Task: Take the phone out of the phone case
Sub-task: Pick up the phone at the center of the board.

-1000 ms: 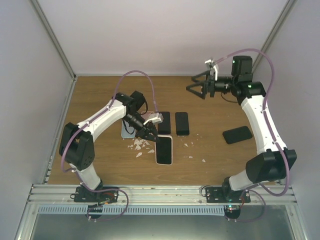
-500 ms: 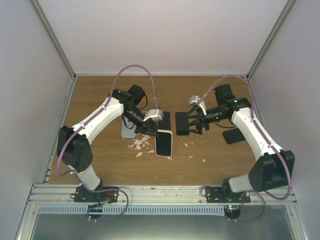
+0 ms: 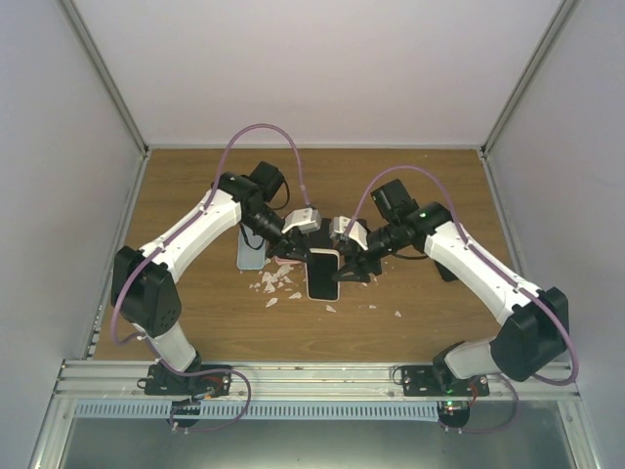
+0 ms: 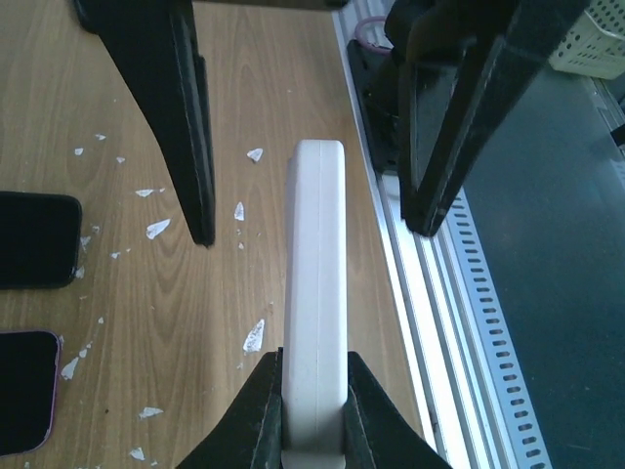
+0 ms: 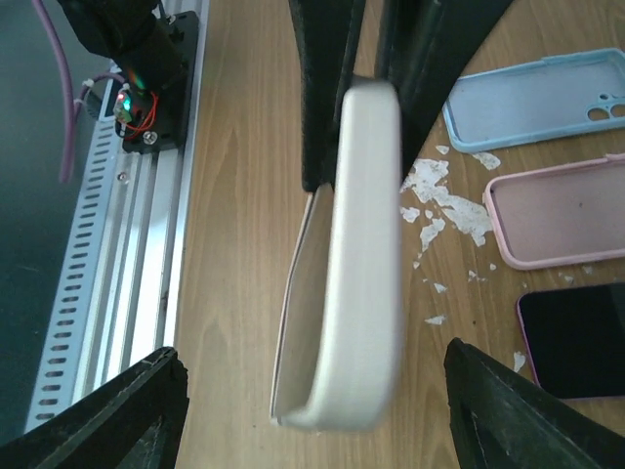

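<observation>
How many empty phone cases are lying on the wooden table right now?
2. The light blue rubbery case lies flat right next to the pink rubbery case, both open side up. Others may be hidden from view.

No legible text, label, brand, number or sign in any of the three views; none readable on the white phone case [image 4: 314, 293].
</observation>
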